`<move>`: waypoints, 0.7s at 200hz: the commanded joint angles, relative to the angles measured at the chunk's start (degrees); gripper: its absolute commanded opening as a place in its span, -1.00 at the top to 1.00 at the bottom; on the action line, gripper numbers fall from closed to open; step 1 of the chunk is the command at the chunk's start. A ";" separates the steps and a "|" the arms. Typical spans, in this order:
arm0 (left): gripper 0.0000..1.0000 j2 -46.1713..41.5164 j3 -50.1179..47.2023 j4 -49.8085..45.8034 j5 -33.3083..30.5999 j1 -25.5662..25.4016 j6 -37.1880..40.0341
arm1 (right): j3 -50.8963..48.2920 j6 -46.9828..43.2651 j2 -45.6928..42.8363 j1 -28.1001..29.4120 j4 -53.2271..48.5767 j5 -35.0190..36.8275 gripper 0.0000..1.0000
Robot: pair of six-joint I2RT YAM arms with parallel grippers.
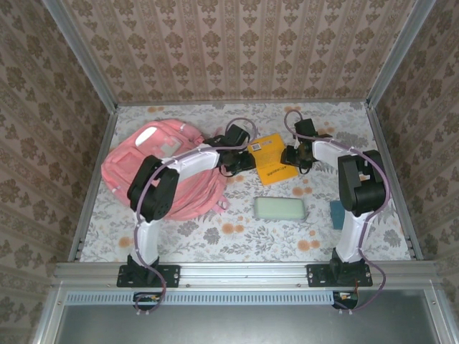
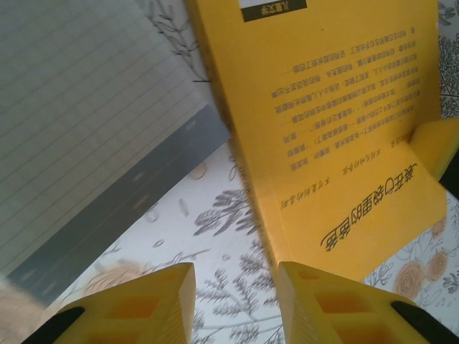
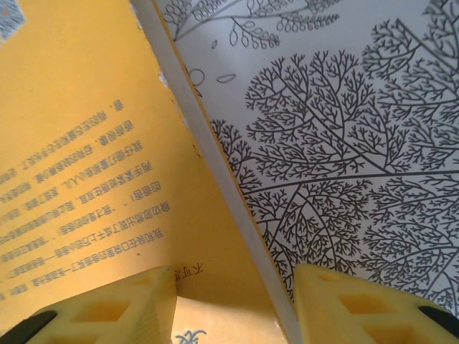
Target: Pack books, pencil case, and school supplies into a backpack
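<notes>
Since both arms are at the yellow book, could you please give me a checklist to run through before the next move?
1. Left gripper open: ok, jaws apart beside the yellow book.
2. Right gripper open: ok, jaws apart at the book's edge.
3. Yellow book held: not ok, neither gripper is closed on it.
4. Backpack opening ready: cannot tell, the left arm lies across it.
5. Pencil case clear of the grippers: ok, it lies apart on the table.
</notes>
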 commanded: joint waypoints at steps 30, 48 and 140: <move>0.28 6.83 6.73 0.38 4.27 -0.79 -1.74 | 0.14 -0.58 1.09 -0.05 -2.87 -0.76 0.11; 0.27 9.01 9.65 -0.74 4.48 -0.80 -1.19 | -2.38 1.45 -1.09 0.09 -1.21 -3.91 0.17; 0.21 11.82 15.76 -5.46 4.45 0.71 3.18 | -2.76 2.60 -4.68 0.44 -5.02 -4.02 0.10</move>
